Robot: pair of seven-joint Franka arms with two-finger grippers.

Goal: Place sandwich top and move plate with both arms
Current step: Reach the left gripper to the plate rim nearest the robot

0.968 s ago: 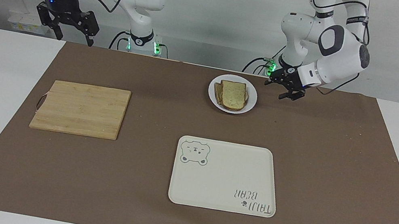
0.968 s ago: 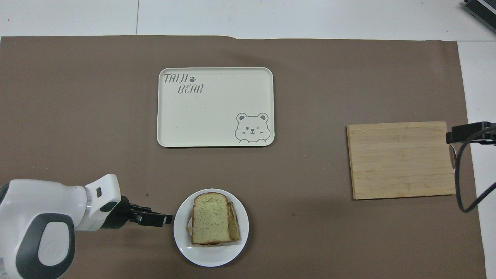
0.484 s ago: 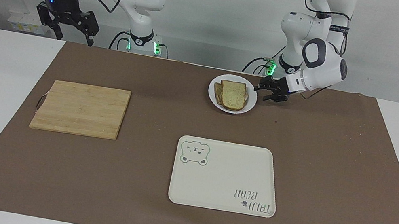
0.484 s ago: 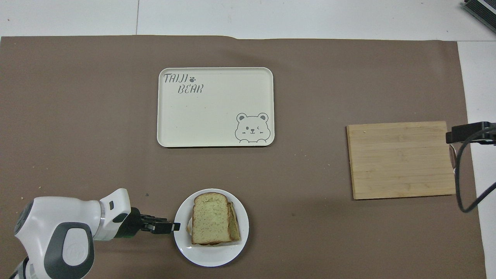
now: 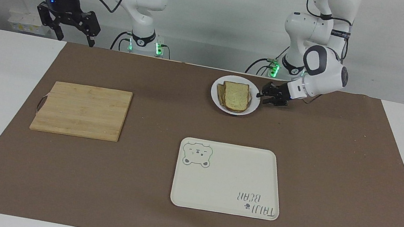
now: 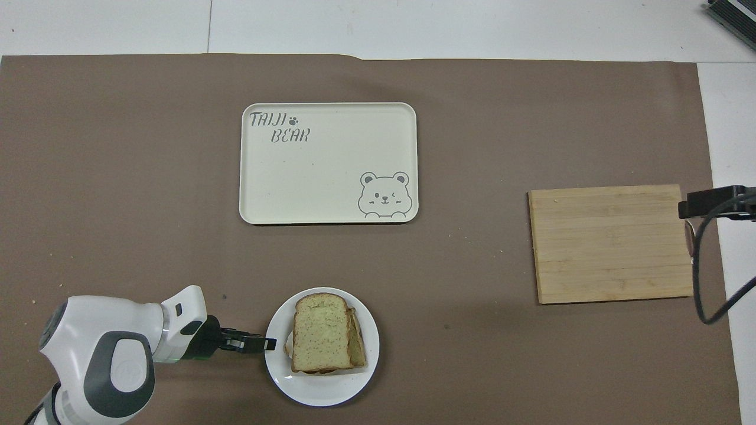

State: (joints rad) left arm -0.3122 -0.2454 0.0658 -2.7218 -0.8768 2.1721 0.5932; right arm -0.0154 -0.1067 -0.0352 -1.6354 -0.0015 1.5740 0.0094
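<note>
The plate (image 5: pixel 235 95) (image 6: pixel 322 346) stands on the brown mat (image 5: pixel 340 175) (image 6: pixel 118 177) of the surface, close to the edge where the robots stand and roughly between the two arm bases. The sandwich top (image 5: pixel 236 95) (image 6: pixel 321 332) lies on it as the upper slice of a small stack of bread; a lower slice shows a little at one side.

The left gripper (image 5: pixel 263 96) (image 6: pixel 266 343) is low at the plate's rim, on the side toward the left arm's end of the surface. Its tips reach the rim in both views, but its jaws are half open, not closed on the rim, only near to it.

The right gripper (image 5: pixel 70 33) waits high above the right arm's end of the surface, with its jaws spread wide and nothing between them. In the overhead view only a dark part of this arm and a cable show at the picture's edge.

The cream tray (image 5: pixel 228 178) (image 6: pixel 328 163) with a bear drawing lies farther from the robots than the plate, well apart from it. The wooden cutting board (image 5: pixel 83 110) (image 6: pixel 611 243) lies toward the right arm's end — it carries nothing.
</note>
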